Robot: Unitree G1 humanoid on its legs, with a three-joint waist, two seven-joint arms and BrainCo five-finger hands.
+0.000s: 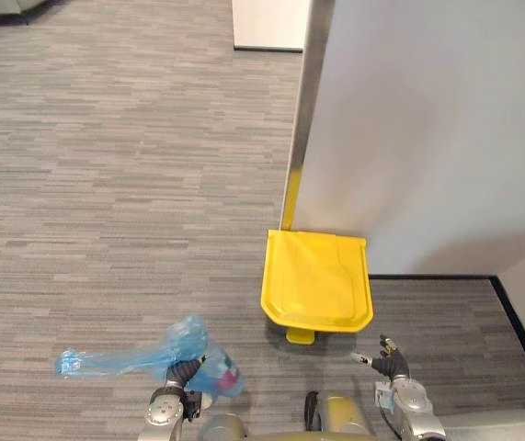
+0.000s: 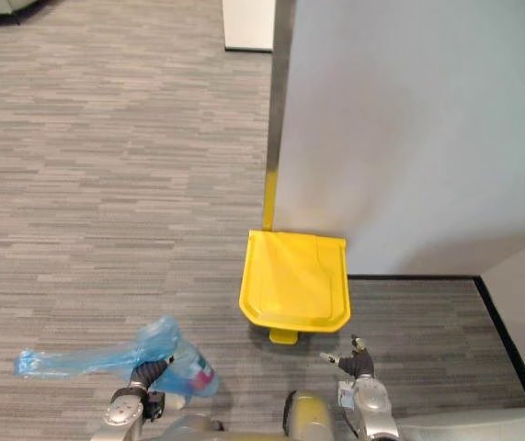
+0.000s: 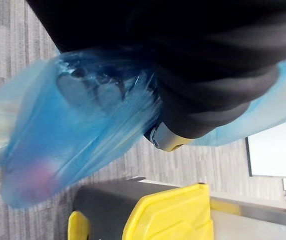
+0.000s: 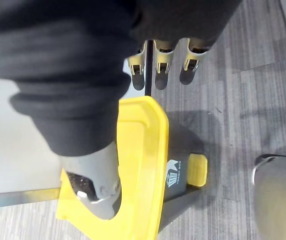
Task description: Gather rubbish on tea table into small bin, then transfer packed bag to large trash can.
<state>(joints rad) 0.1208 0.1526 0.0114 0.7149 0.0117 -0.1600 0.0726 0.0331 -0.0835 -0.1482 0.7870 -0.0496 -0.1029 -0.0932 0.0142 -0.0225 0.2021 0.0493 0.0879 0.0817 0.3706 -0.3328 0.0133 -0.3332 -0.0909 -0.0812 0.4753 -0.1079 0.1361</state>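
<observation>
A blue plastic rubbish bag hangs low on the left above the grey carpet, with something pink inside near its bottom. My left hand is shut on the bag's gathered neck, and the film bunches over its fingers in the left wrist view. The large trash can stands ahead and slightly right against the wall. Its yellow lid is shut and a yellow pedal sticks out at its foot. My right hand hovers just right of the pedal, open and holding nothing, its fingers relaxed.
A white wall with a metal corner post rises behind the can. A black skirting strip runs along the right. Grey carpet stretches ahead and to the left.
</observation>
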